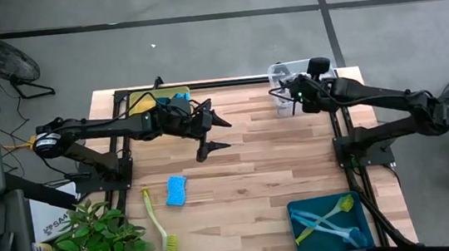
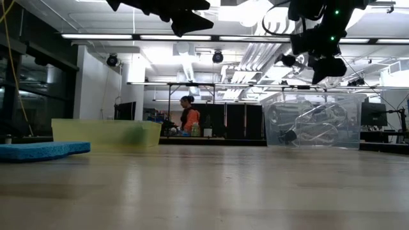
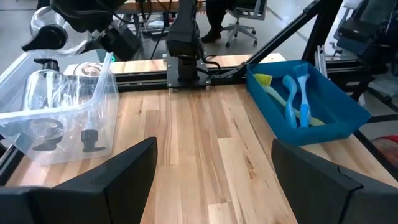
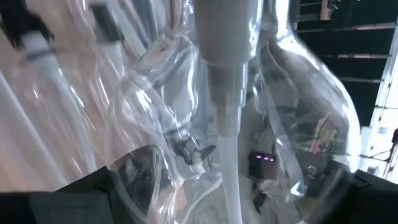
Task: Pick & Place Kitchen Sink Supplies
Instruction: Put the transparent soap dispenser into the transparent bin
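Over the clear bin [image 1: 279,76] at the far right, the right gripper [image 1: 290,95] grips a clear bottle [image 4: 249,124]; the left gripper [image 1: 213,135] hangs open mid-table.

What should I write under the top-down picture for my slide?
Two robot arms hover over a wooden table; a blue sponge and a yellow-green dish brush lie loose.

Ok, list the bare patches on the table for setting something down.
Bare wood runs between the blue sponge and the teal bin, and mid-table between both arms. Crowded: the clear bin, the yellow bin, and beside the yellow-green brush.
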Available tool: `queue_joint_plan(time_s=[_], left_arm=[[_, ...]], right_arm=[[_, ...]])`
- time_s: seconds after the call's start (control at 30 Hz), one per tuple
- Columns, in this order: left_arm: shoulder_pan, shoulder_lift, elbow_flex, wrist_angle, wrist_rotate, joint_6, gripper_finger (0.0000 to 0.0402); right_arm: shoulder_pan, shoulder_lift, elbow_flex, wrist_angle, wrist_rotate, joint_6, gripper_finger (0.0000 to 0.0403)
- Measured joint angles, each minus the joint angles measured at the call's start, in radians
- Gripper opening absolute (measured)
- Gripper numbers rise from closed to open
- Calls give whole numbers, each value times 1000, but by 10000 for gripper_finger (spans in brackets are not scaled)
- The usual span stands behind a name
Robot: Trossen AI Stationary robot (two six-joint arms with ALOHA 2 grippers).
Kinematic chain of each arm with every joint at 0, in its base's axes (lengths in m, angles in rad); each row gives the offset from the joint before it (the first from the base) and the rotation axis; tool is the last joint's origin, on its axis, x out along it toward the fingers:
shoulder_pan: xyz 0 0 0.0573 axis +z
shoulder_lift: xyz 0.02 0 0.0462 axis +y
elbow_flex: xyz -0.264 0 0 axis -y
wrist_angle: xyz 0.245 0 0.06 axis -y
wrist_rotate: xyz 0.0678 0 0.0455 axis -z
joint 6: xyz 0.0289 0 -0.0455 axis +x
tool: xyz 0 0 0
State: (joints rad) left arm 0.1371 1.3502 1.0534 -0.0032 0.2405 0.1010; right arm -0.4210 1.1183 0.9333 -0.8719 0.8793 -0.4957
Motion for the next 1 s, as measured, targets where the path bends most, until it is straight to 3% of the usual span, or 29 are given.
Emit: queue_joint_plan(time_s=[0.37, 0.47, 0.57, 1.0], left_arm=[[0, 0, -1, 0, 0, -28, 310], [0, 0, -1, 0, 1, -40, 310], [0, 0, -1, 0, 1, -46, 310], [0, 0, -1, -3, -16, -54, 310]], right_arm=[[-119, 62, 0, 4, -73, -189, 312], [-131, 107, 0, 0, -35, -216, 312], [-136, 140, 0, -13, 5, -229, 312], [-162, 198, 3, -17, -10, -213, 312]])
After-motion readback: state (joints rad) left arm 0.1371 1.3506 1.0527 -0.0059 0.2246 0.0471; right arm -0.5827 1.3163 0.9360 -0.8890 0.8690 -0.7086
